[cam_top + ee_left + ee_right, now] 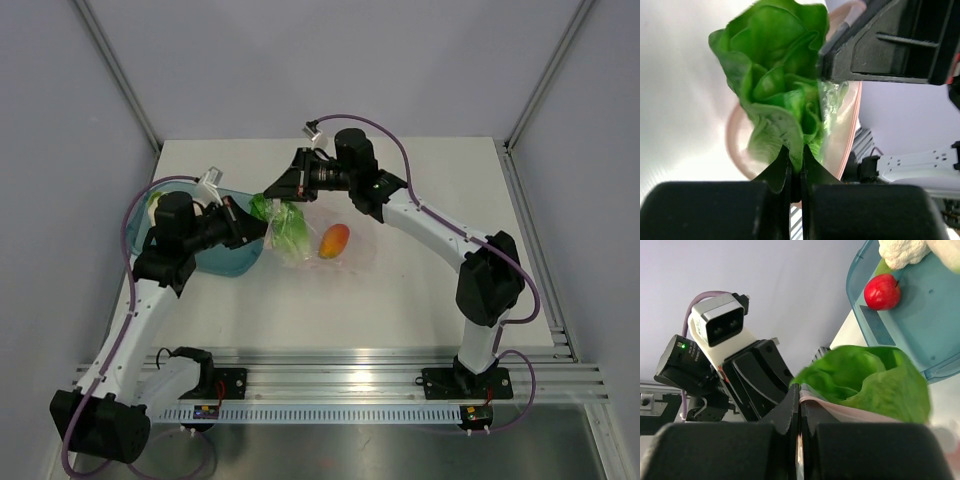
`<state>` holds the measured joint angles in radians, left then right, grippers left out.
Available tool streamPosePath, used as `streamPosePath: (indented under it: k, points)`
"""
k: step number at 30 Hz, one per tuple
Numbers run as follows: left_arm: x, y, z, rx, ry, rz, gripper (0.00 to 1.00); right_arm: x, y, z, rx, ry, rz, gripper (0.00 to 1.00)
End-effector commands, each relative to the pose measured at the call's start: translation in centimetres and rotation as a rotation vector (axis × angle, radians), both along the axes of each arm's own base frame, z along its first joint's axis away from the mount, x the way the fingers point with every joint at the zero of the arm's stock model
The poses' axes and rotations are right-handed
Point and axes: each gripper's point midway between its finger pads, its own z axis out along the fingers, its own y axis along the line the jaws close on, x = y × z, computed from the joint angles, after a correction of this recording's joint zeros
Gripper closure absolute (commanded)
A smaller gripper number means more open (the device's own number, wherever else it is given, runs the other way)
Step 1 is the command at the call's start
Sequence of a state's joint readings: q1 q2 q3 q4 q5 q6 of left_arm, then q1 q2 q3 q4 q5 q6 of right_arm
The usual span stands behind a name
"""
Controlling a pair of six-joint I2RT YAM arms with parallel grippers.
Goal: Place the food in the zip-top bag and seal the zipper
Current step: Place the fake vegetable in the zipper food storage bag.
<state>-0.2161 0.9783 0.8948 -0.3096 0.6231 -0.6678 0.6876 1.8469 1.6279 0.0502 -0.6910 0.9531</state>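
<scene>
My left gripper (796, 150) (258, 228) is shut on a green leafy food piece (775, 80) (285, 228), holding it at the mouth of the clear zip-top bag (352, 245). The pink zipper (854, 125) (840, 411) curves round the leaf. The bag's zipper edge beside the leaf (870, 382) is pinched in my shut right gripper (800, 390) (272, 192). An orange-red round food (334, 240) lies inside the bag on the table. A red apple (882, 292) and a whitish cauliflower piece (901, 252) sit in the teal bowl.
The teal translucent bowl (225, 262) (940, 335) stands at the left, under my left wrist. Grey walls and metal posts enclose the white table (400, 310). An aluminium rail (350, 375) runs along the near edge.
</scene>
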Motion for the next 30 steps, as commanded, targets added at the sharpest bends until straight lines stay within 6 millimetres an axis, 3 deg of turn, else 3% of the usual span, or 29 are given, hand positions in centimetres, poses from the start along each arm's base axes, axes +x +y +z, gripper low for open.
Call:
streamPosePath:
  k: [1,7,10,11,13,17,20,24,30]
  points:
    - [-1.1,0.9,2.9,-0.086,-0.067,-0.003,1.00,-0.7,0.1,2.1,0.001,-0.094,-0.006,0.98]
    - [-0.2,1.3,3.4,-0.154,-0.078,0.059,1.00,-1.2,3.0,1.8,0.014,-0.045,0.105,0.98]
    - [0.0,1.3,2.0,-0.123,-0.040,0.047,1.00,-2.6,4.6,2.7,0.040,-0.043,0.182,0.99]
    - [0.3,1.1,1.2,-0.104,-0.021,0.022,1.00,-3.3,5.2,3.9,0.086,-0.081,0.210,0.99]
    - [0.2,0.8,-0.4,-0.086,0.034,-0.008,1.00,-4.7,5.3,6.0,0.174,-0.128,0.276,0.99]
    - [0.4,0.6,-2.1,-0.097,0.079,-0.018,1.00,-6.2,5.0,7.0,0.240,-0.149,0.337,1.00]
    - [0.8,0.4,-2.2,-0.111,0.081,-0.019,1.00,-6.6,5.0,6.6,0.249,-0.138,0.351,1.00]
    - [1.5,0.2,-0.7,-0.124,0.042,-0.026,1.00,-6.9,5.6,5.4,0.243,-0.102,0.361,1.00]
    - [0.5,-1.8,-0.8,-0.139,0.060,-0.167,1.00,-6.5,6.3,4.8,0.248,-0.091,0.380,1.00]
